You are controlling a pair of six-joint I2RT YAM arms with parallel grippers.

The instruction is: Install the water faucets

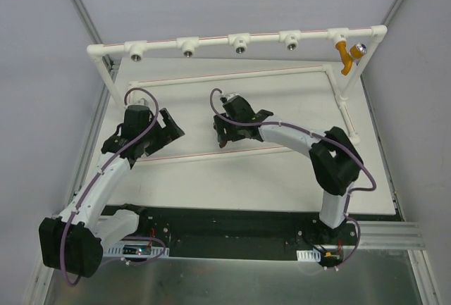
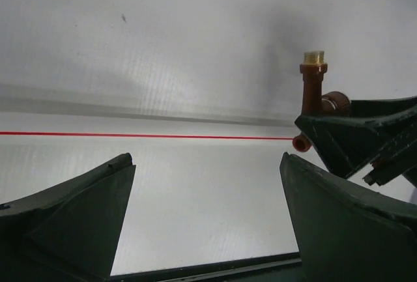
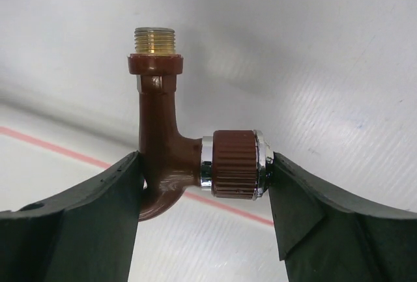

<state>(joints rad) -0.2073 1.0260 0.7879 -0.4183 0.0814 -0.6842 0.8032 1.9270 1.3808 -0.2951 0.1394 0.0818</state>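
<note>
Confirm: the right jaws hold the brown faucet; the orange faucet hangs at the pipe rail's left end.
Wrong end: the top external view shows the orange faucet at the right end of the pipe rail. The right jaws do hold the brown faucet.

The arms [image 1: 106, 178] are white with black joints [image 1: 337, 164], purple cables [image 1: 282, 124] and dark wedge-shaped claw fingers [image 2: 78, 217].

No legible text or labels anywhere

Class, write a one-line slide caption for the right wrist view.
The right gripper grips the brown faucet, brass thread pointing upward.
</note>
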